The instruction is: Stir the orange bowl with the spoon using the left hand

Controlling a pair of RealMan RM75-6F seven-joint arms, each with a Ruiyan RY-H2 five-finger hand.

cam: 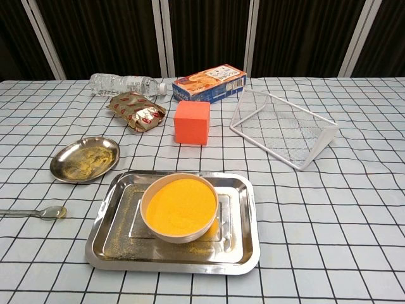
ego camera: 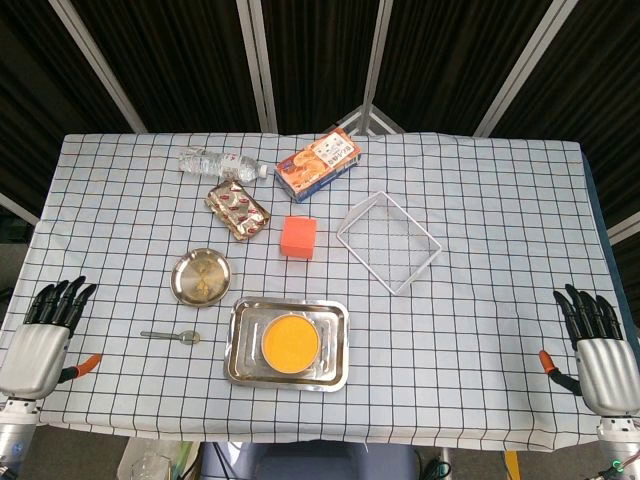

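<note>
At table's near edge, left hand (ego camera: 40, 335) hovers released, holding nothing. Spoon (ego camera: 172, 336) lies at nine o'clock of orange bowl (ego camera: 291, 341), untouched. Next, likely: reach and grasp the handle.

— Can you read any words on the things here?

— No. The orange and blue box (cam: 209, 82) at the top centre has printing, but it is too small. The label of the bottle (cam: 123, 83) and the gold foil packet (cam: 137, 110), upper left, are blurred too.
</note>
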